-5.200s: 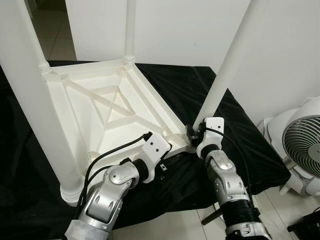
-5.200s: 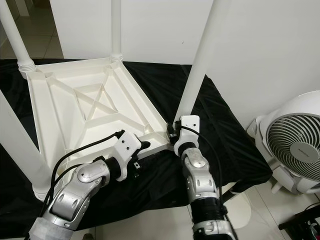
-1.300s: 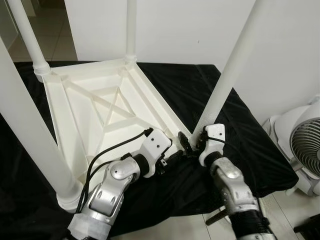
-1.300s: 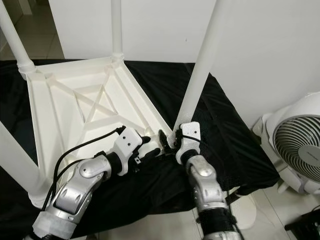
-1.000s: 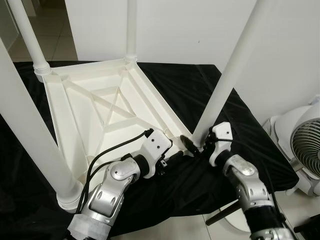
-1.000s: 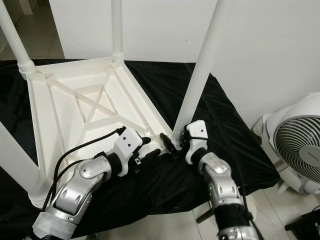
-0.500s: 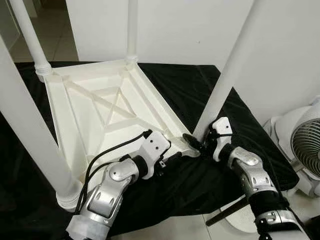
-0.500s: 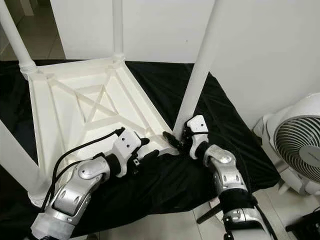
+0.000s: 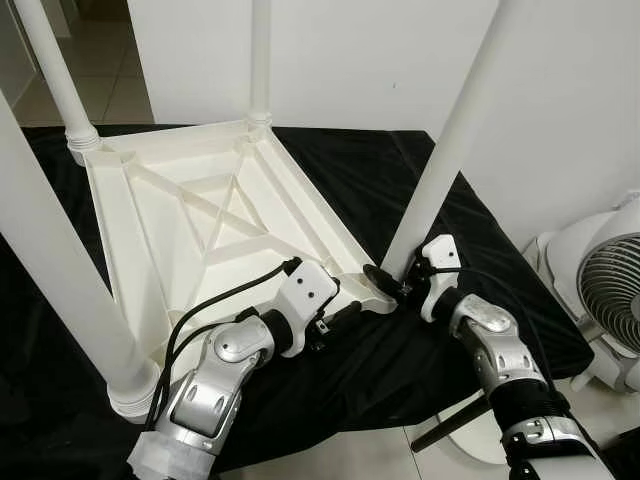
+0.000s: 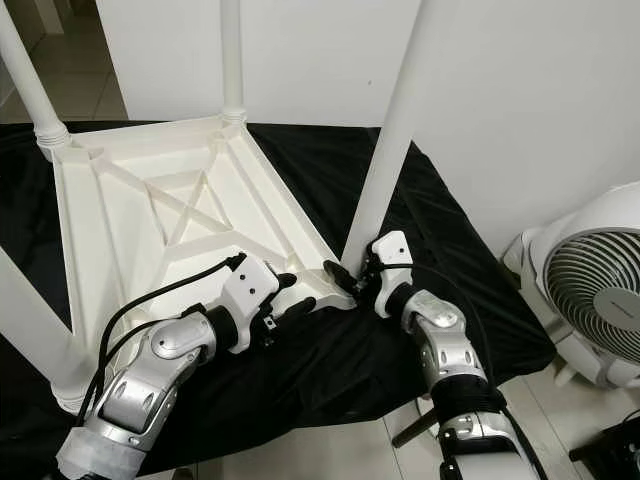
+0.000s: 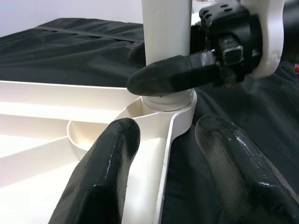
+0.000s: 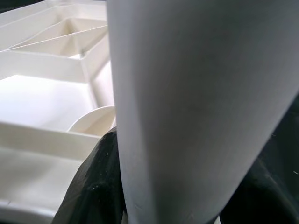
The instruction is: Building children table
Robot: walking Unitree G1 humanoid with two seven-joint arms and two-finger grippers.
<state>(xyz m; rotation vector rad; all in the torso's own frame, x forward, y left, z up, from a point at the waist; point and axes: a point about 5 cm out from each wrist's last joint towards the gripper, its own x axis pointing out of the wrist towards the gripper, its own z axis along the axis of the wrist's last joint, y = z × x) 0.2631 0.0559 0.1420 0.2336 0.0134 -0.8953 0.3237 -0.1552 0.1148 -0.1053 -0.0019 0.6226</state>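
A white plastic children's table top (image 9: 200, 230) lies upside down on a black cloth (image 9: 420, 190), its ribbed underside with a cross brace facing up. Round white plastic legs stand upright in its corner sockets: two at the far corners, one thick in the near-left foreground (image 9: 60, 290), and one at the near-right corner (image 9: 440, 170).

The right gripper (image 9: 392, 283) is at the base of the near-right leg. In the left wrist view one of its black fingers (image 11: 173, 77) lies across the front of the leg just above the socket collar, and a second dark finger shows behind the leg. In the right wrist view the leg (image 12: 196, 107) stands between the two fingers, with black pads touching it on either side. The gripper is closed around the leg.

The left gripper (image 10: 290, 300) is at the near edge of the table top, just beside the same corner. In the left wrist view its two fingers (image 11: 112, 168) are spread apart, one over the white underside and the other over the black cloth, with the table's edge rim running between them. They hold nothing.

A white round fan (image 10: 590, 290) stands on the tiled floor (image 10: 340, 440) to the robot's right, well apart from the table. A white wall (image 9: 370, 60) stands behind the cloth.
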